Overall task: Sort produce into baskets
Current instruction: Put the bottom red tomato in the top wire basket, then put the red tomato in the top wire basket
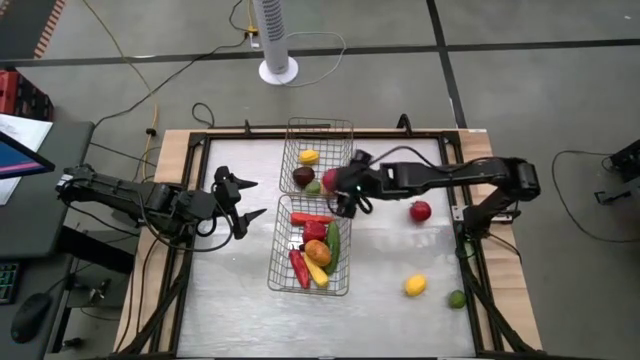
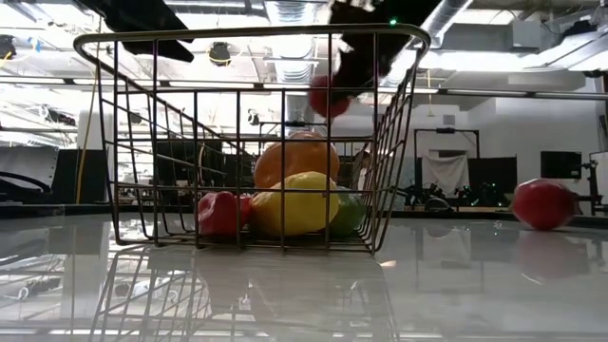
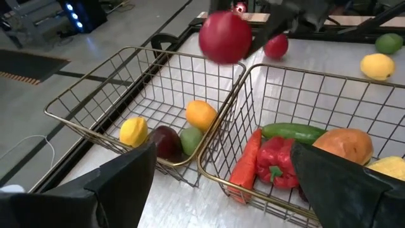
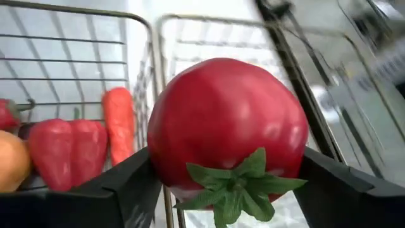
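My right gripper [image 1: 338,188] is shut on a red tomato [image 1: 330,179], held in the air over the line where the two wire baskets meet; it also shows in the left wrist view [image 3: 225,37] and the low view [image 2: 328,95]. The far basket [image 1: 345,128] holds a lemon, a dark plum, a lime and an orange piece. The near basket [image 1: 275,250] holds red peppers, a cucumber, a potato and a yellow squash. My left gripper [image 1: 258,198] is open and empty, left of the baskets. My right gripper pinches the tomato's two opposite sides [image 4: 158,145] between its two fingers [image 4: 120,190]. The green leafy top [image 4: 237,183] faces back toward the wrist. The arm reaches in from the table's right. The tomato is lifted clear, above the basket rims.
On the table right of the baskets lie a second red tomato [image 1: 420,211], a lemon [image 1: 415,286] and a lime [image 1: 456,298]. A wooden frame [image 1: 180,150] rims the table.
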